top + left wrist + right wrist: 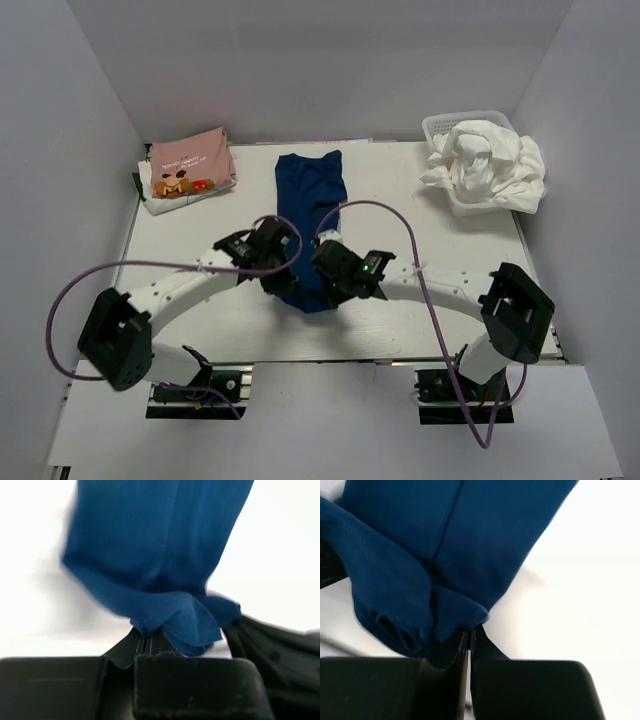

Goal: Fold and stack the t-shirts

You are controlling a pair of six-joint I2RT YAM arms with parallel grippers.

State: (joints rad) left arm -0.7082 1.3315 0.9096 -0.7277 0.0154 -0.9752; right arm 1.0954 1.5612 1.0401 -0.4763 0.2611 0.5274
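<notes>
Mid-table: navy shirt lies as a long, narrow strip running from the far side toward the arms. Its far end is flat on the table and its near end is bunched between the two grippers.
Left gripper: at the strip's near-left corner, arm reaching in from the left.
Left fingers: together, clamped on a puckered fold of the navy hem; in the left wrist view the cloth spreads away from the pinch, and a stitched edge curls over just right of it.
Right gripper: at the strip's near-right corner, just beside the left one.
Right fingers: together, pinching navy cloth at their tips; the shirt runs away from them with a lengthwise crease down its middle, and a rolled wad hangs to the left.
Near end: held up off the table.
Pink shirt: folded at the far-left corner, cartoon print up, lying on a white layer whose edge shows beneath it.
Basket: at the far-right corner, well apart from the grippers.
White shirts: crumpled in a heap that fills the basket and spills over its right side.
</notes>
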